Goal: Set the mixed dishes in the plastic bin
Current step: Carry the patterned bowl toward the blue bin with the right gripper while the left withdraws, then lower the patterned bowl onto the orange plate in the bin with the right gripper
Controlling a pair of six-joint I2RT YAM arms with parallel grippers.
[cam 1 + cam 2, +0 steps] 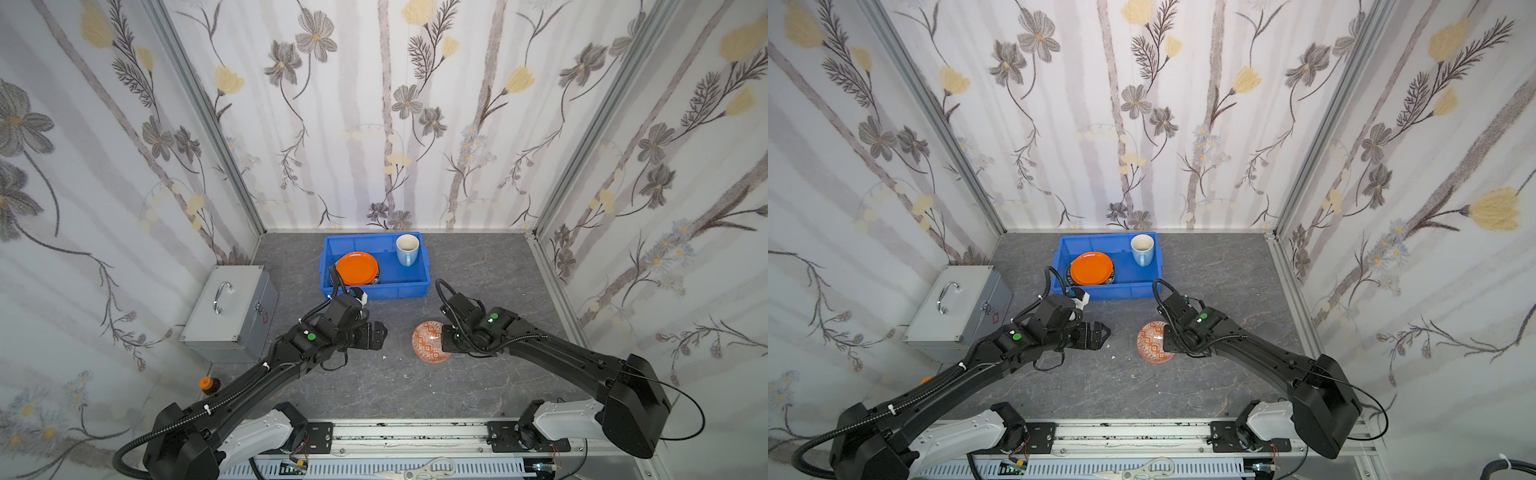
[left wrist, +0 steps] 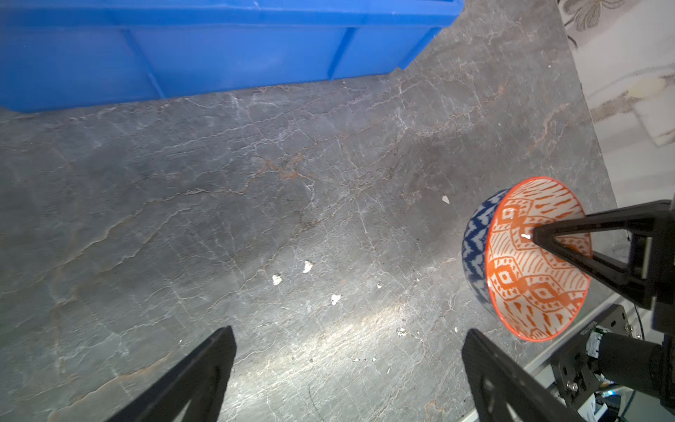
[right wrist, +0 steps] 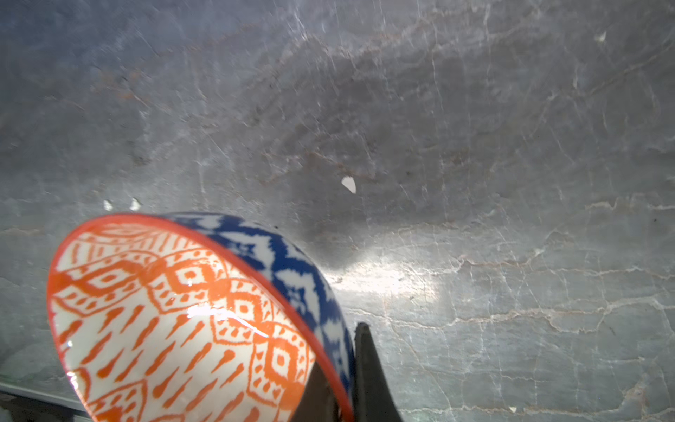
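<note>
Blue bin [image 1: 395, 291] with orange plate [image 1: 356, 268] and mug [image 1: 406, 249] inside — right tool [image 3: 341, 380] tight on patterned bowl [image 3: 175, 318], left tool [image 2: 347, 336] agape

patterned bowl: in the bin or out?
Out. The orange patterned bowl is over the table in front of the blue bin, its rim pinched by the right gripper.
</note>
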